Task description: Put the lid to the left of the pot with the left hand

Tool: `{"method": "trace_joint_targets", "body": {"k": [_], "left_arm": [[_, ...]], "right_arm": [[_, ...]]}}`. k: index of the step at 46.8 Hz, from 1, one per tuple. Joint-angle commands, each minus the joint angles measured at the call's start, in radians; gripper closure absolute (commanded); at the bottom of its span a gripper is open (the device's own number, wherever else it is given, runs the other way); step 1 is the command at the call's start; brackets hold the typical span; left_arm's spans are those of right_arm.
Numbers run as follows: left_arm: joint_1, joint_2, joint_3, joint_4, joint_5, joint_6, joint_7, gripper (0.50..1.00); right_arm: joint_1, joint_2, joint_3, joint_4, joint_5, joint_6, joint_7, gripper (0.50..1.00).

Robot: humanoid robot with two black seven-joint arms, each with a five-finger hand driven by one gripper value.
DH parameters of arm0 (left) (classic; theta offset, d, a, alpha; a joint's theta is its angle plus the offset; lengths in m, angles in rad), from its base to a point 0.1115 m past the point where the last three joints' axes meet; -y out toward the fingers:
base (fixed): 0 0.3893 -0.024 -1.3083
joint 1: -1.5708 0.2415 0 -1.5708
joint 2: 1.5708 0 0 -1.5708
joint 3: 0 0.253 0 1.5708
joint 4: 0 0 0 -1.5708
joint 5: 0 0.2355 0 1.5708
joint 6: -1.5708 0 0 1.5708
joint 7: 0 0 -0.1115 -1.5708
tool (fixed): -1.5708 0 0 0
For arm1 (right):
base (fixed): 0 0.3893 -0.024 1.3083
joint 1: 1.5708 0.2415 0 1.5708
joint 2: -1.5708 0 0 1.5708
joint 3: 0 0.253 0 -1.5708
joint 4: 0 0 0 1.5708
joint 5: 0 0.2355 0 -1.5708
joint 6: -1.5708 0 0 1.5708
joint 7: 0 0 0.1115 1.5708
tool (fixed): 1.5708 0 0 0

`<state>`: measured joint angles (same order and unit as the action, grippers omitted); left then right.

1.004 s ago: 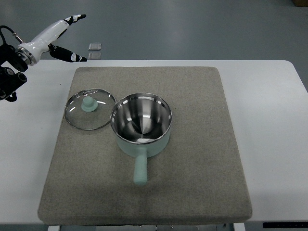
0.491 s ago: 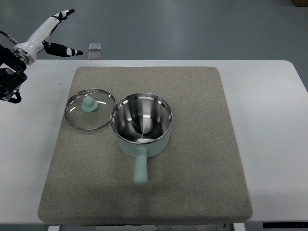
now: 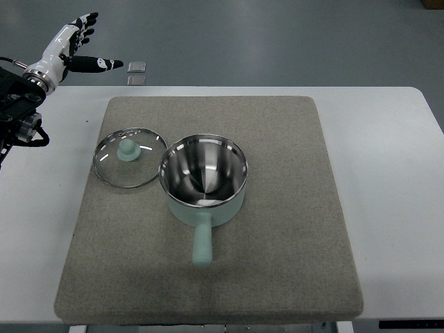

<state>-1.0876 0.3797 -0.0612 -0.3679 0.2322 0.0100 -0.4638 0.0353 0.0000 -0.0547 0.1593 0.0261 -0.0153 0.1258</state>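
One round glass lid with mint knob (image 3: 127, 157) lies flat just left of the steel mint-handled saucepan (image 3: 204, 180); the left hand (image 3: 69, 48), fingers spread and empty, should retreat clear

A mint-green pot (image 3: 205, 182) stood on the grey mat (image 3: 291, 229), handle toward the near edge. The glass lid (image 3: 127, 157) lay flat just left of it. The left hand (image 3: 66, 47) hung far beyond the pot's left, fingers spread, empty.

no readable text, no labels, brands or nos. on any obj in view
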Motion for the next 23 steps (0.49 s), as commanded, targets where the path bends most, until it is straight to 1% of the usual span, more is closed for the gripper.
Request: {"method": "trace_joint_targets", "body": {"k": [1,5,9,12,18,21,23], "left_arm": [[0.0,-0.004,-0.002,0.001,-0.051,-0.005,0.002,0.501],[0.0,-0.005,-0.005,0.003,-0.108,-0.012,0.002,0.501],[0.0,-0.005,-0.032,0.006,-0.171,-0.041,0.007,0.501],[0.0,-0.007,-0.068,0.03,-0.204,-0.067,0.033,0.501],[0.002,-0.027,-0.172,0.101,-0.247,-0.119,0.108,0.501],[0.005,-0.028,-0.221,0.119,-0.254,-0.131,0.134,0.501],[0.006,-0.028,-0.249,0.119,-0.255,-0.136,0.139,0.501]], "right_arm": [[0.0,0.0,0.001,0.0,0.0,0.0,0.0,0.576],[0.0,0.0,-0.001,0.0,0.0,0.0,0.0,0.576],[0.0,0.0,0.001,0.0,0.0,0.0,0.0,0.576],[0.0,0.0,0.001,0.0,0.0,0.0,0.0,0.576],[0.0,0.0,0.001,0.0,0.0,0.0,0.0,0.576],[0.0,0.0,-0.001,0.0,0.0,0.0,0.0,0.576],[0.0,0.0,-0.001,0.0,0.0,0.0,0.0,0.576]]}}
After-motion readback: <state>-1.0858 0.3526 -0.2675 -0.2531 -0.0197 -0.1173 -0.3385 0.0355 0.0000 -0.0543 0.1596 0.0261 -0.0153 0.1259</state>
